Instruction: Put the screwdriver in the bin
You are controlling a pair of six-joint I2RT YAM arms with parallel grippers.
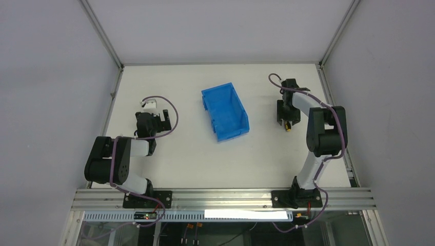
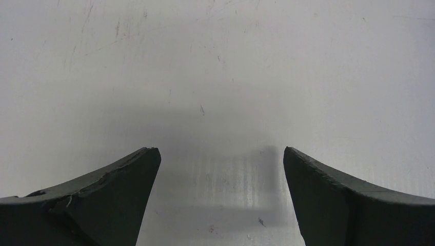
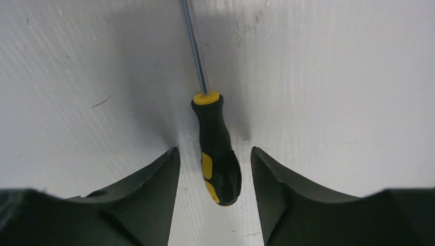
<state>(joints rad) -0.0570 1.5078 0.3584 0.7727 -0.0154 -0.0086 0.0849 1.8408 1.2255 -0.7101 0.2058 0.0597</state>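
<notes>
- Screwdriver (image 3: 215, 154) lies flat on the desk (image 1: 179, 154), right of centre in the top view, well right of the bin (image 1: 225, 107).
- Its long axis runs up the right wrist view: handle low centre, shaft toward the top edge.
- Right hand (image 3: 214, 151) is spread, one finger each side of the handle with gaps showing; it points down and is nearer by far.
- Left hand (image 2: 220, 151) is spread and empty, left of centre.

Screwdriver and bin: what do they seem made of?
Screwdriver: the shaft looks like bare metal, by its grey sheen; the handle seems black rubber or plastic with yellow inserts, textured near the butt. Bin: likely moulded plastic, uniformly bright blue.
</notes>
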